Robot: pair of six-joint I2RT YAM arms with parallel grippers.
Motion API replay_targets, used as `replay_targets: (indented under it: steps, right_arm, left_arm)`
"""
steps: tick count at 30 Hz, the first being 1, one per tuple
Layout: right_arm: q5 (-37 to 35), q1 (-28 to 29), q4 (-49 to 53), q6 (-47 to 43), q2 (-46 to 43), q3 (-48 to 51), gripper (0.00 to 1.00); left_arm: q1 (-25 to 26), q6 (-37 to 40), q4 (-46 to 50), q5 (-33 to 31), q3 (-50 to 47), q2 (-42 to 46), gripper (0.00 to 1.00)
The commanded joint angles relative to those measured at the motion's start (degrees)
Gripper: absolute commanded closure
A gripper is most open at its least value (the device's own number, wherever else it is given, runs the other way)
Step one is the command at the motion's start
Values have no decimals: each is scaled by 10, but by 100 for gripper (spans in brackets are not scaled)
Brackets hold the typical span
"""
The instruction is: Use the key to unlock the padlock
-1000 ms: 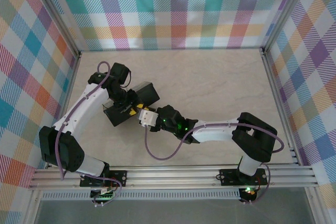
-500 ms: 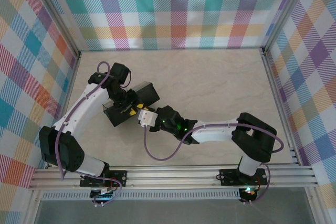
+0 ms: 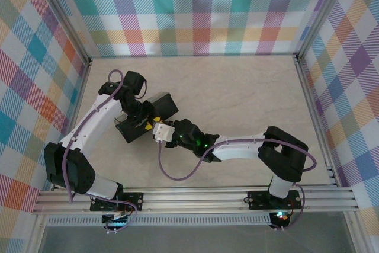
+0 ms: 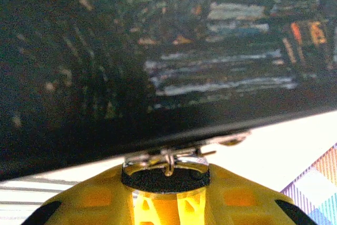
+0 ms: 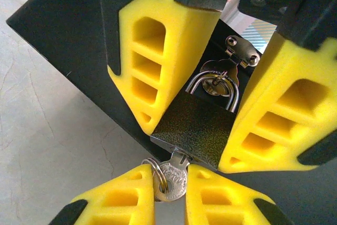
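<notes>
From above, the left arm and right arm met at a dark box on the tabletop, left of centre. In the left wrist view, the box's dark printed side spread across the top, with the left fingers yellow along the bottom. In the right wrist view, the padlock sat mid-frame, its shackle through the box's hasp, clamped between the left fingers. At the bottom, the right fingers pinched the key, which was set in the padlock's underside.

The dark padlock is hanging shut from a hasp, the silver key sitting in its keyhole.
</notes>
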State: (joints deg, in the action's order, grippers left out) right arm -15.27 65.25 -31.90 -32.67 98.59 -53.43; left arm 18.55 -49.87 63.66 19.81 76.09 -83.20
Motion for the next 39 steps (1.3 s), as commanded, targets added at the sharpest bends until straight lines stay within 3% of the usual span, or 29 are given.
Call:
replay_targets:
  steps: [1,8,15,19,23,28,35,39]
  right_arm:
    - [-2,13,-27,35,0,-12,89]
    - [27,13,-13,202,-19,-17,93]
    - [68,13,-11,298,-25,-18,94]
    - [53,13,3,282,-35,-7,91]
    - [55,13,55,227,-50,-7,74]
    - [15,13,55,159,-55,22,65]
    - [-30,13,39,86,-51,41,61]
    - [-58,13,-8,69,-50,52,67]
  left_arm:
    - [0,-1,-31,43,11,8,100]
    - [0,-2,-36,43,7,6,100]
    - [-1,-2,-40,45,7,6,100]
    - [-2,4,-33,40,12,7,100]
    - [-7,8,-34,41,7,6,100]
    - [-8,10,-32,40,14,4,100]
    - [-9,12,-28,38,19,1,100]
    - [-9,11,-25,40,23,0,100]
